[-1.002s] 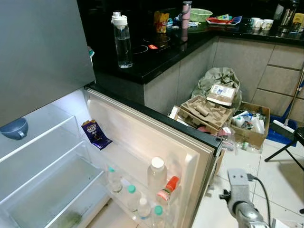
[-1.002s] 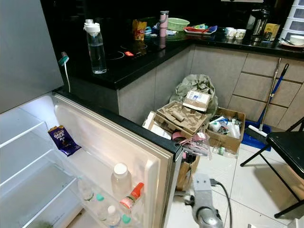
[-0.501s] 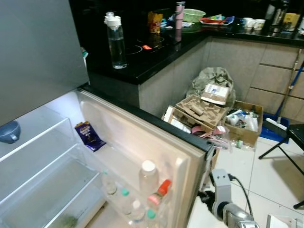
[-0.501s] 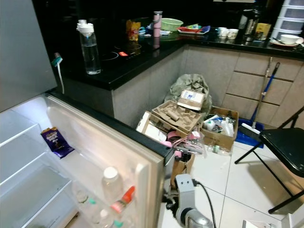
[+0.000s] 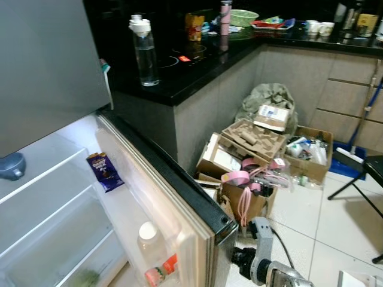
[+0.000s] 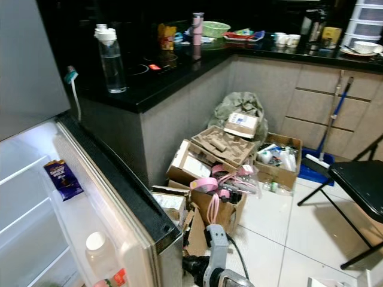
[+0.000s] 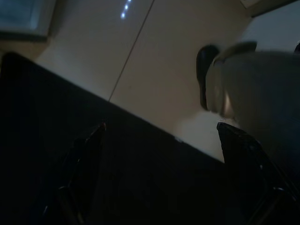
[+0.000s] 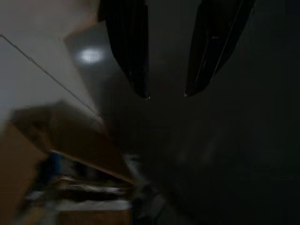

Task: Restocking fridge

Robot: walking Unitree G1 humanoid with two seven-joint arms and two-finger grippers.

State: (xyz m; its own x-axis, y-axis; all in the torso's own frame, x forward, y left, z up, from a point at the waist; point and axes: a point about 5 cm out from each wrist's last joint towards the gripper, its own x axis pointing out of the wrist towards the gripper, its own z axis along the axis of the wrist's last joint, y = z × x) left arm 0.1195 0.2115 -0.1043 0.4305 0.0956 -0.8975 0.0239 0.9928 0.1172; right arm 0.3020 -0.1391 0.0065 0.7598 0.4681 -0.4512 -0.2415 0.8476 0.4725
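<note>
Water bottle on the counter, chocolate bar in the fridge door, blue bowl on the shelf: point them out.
water bottle (image 5: 144,57), left eye view, clear body
chocolate bar (image 5: 103,172), left eye view, purple wrapper
blue bowl (image 5: 11,165), left eye view, side

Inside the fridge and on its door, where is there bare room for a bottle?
Free: the fridge shelves are bare from the grey bowl across to the door, and the inner end of the door's upper rack holds just the purple packet. Crowded: the outer end of the upper door rack, where the white-capped bottle and a red-capped one stand together.

I see the fridge door (image 5: 179,197) swung partway shut, its racks holding a purple snack packet (image 5: 102,171) and a white-capped bottle (image 5: 149,239), beside clear empty fridge shelves (image 5: 42,179).
</note>
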